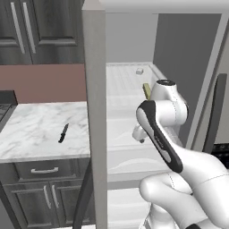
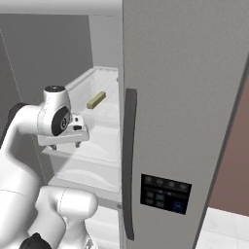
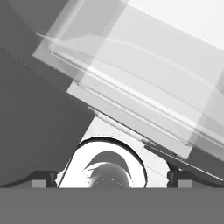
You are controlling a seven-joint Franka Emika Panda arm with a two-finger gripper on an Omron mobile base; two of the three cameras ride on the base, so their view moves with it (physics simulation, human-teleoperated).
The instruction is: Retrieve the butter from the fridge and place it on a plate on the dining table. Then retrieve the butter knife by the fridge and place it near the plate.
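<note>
Pincer is hanging in front of the open fridge in the left base view, below the upper white shelf, and its jaws are too small there to judge; the butter is lying on that shelf toward its right side, partly behind the arm's joint, apart from the pincer and higher than it. Left of the fridge wall, the butter knife is resting untouched on the marble kitchen surface over dark drawers. Moving to the right base view, the pincer is pointing down just ahead of the lower clear shelves, with two short tips spread a little and nothing between them, while the butter is sitting farther back and above on the white shelf beside the grey door. Through the hand view, the two dark finger tips are sitting well apart at the bottom corners, so the pincer is standing open and empty, facing translucent shelf edges. By my reading, the task is barely underway: the door is open, the butter is not yet grasped, and the plate placement and knife step both remain.
</note>
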